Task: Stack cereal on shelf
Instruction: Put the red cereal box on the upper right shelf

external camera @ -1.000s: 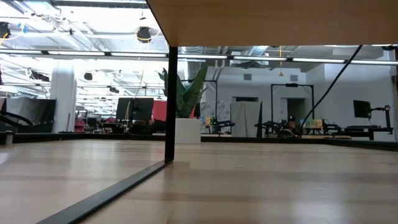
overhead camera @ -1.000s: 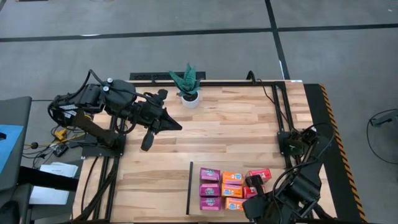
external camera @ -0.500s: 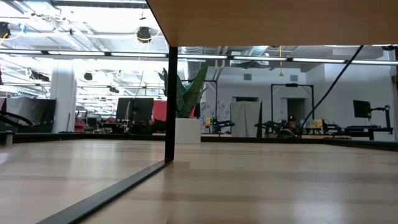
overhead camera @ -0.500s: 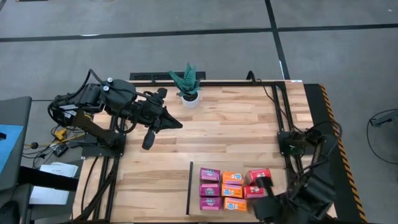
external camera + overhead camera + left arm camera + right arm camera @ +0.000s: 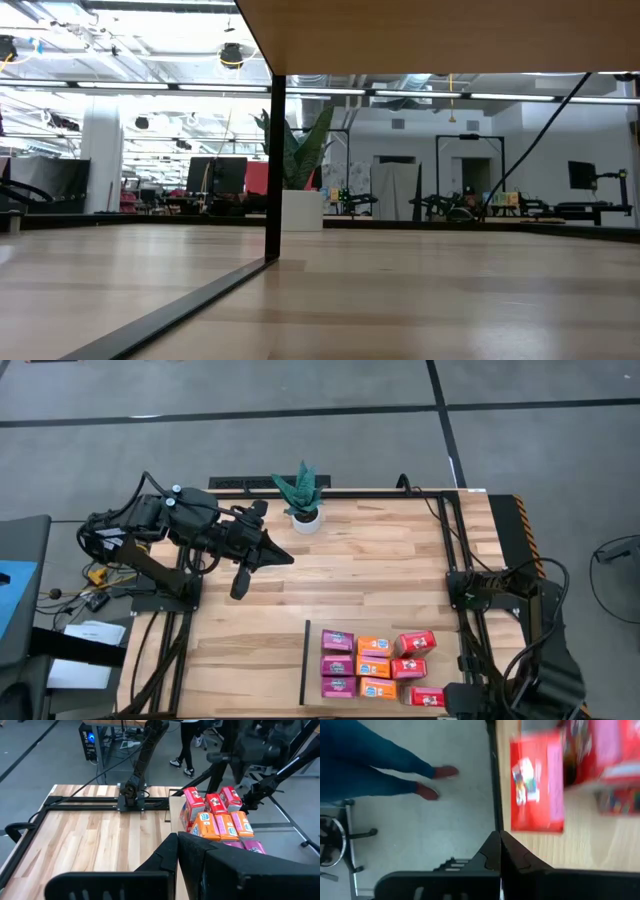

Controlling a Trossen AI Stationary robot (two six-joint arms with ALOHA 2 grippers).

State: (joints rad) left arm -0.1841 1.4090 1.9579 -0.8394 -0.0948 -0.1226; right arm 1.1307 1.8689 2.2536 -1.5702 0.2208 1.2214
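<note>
- Beside my right gripper point(image 5: 500, 851), just past its fingertips: one red cereal box point(image 5: 427, 697), lying flat at the near right corner of the shelf point(image 5: 312, 690), next to the black edge strip.
- Step in hand, as I judge it: seating the last red box against the block. To do it well I should square it up with the other two red boxes point(image 5: 413, 654), not nudge the stacked rows on the way, and clear straight off the shelf edge.
- Right gripper: fingers closed together, nothing between them, apart from the box. The arm sits at the table's near right corner, off the edge.
- Ahead of that gripper, beyond the loose box: three magenta boxes point(image 5: 338, 664) farthest off, three orange boxes point(image 5: 374, 667) between, then the red ones nearest me.
- Left gripper point(image 5: 238, 589): fingers shut and empty, held above bare tabletop point(image 5: 380, 560), well apart from the shelf, waiting.
- Behind the left gripper, at the far table edge: potted plant point(image 5: 302, 495).
- Off the table, in the right wrist view: a person's legs and shoes point(image 5: 434, 781) on the floor.
- Progress, my estimate: nine boxes on the shelf, one still out of line.
</note>
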